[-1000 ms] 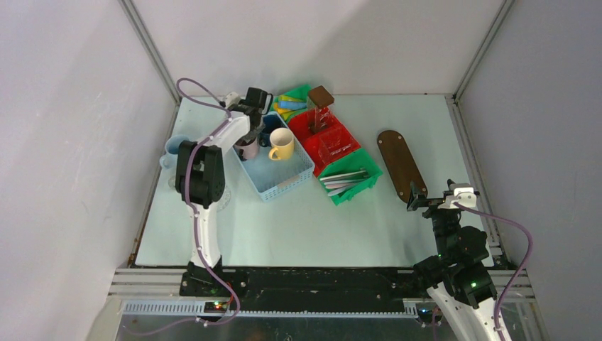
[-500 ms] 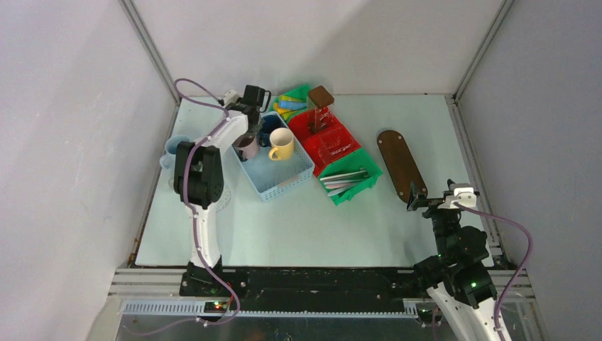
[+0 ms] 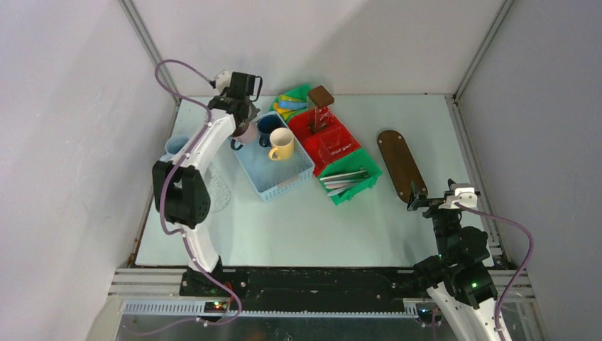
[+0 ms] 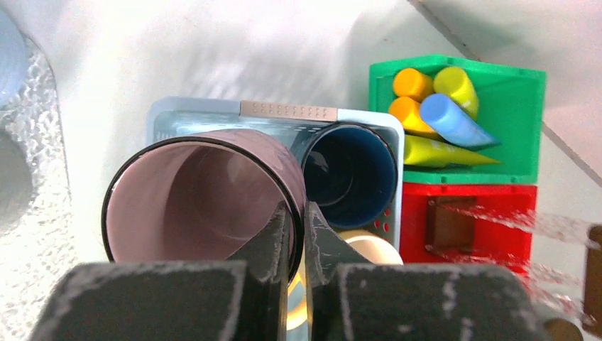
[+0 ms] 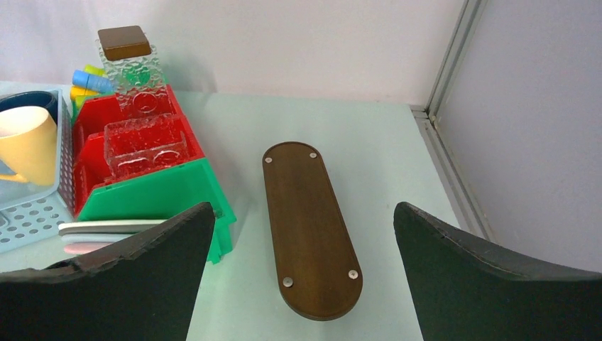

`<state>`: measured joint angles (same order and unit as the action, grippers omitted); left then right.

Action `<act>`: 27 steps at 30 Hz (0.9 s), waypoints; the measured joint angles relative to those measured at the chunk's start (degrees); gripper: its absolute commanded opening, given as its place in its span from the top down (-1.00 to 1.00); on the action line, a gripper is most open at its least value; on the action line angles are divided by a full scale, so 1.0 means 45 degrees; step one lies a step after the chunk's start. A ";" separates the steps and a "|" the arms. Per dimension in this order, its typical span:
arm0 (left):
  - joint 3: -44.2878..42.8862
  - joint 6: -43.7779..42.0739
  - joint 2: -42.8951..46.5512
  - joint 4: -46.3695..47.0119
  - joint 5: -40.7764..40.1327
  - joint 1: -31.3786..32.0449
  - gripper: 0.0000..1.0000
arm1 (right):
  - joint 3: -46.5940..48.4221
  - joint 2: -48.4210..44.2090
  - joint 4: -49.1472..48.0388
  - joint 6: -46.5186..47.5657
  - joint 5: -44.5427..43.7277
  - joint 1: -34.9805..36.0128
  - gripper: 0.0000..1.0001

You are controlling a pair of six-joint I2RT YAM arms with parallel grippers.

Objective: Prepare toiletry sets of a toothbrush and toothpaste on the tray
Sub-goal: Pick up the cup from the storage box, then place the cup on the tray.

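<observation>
From above, we see the pink mug [image 3: 246, 133] at the upper left corner of the light blue basket [image 3: 287, 177], directly under the left gripper [image 3: 243, 119], which is clamped on its rim. A dark blue mug [image 3: 268, 126] and a cream mug [image 3: 282, 144] sit in the basket. The tray [image 3: 401, 165] lies right of centre, with the right gripper [image 3: 424, 201] just below its near end

In the left wrist view, the fingers [image 4: 273, 238] pinch the pink mug's wall, one inside and one outside. Tubes [image 4: 433, 106] fill a green bin [image 4: 529, 142] at upper right

In the right wrist view, the jaws stand wide apart, framing the tray
</observation>
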<state>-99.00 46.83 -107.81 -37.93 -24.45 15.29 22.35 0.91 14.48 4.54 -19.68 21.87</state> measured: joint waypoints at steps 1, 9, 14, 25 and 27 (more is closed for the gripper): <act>0.0083 -0.0214 0.0262 0.0015 0.0029 0.0024 1.00 | 0.0000 0.0000 0.0000 0.0000 0.0000 0.0000 -1.00; 0.1467 -0.2234 0.2239 -0.0233 0.0350 0.0102 1.00 | 0.0039 0.0000 0.0005 0.0000 0.0000 0.0000 -1.00; 0.2798 -0.4386 0.3594 -0.0471 0.0690 0.0121 1.00 | 0.0083 0.0000 0.0005 0.0000 0.0000 0.0000 -1.00; 0.7427 -0.8728 0.7868 0.0204 0.1214 0.0146 1.00 | 0.0092 0.0000 0.0005 0.0000 0.0000 0.0000 -1.00; 0.8276 -0.9214 0.8505 0.0418 0.1287 0.0151 1.00 | 0.0092 0.0000 0.0005 0.0000 0.0000 0.0000 -1.00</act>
<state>-61.76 5.37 -69.54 -36.05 -18.65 15.97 22.76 0.91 14.50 4.54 -19.68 21.87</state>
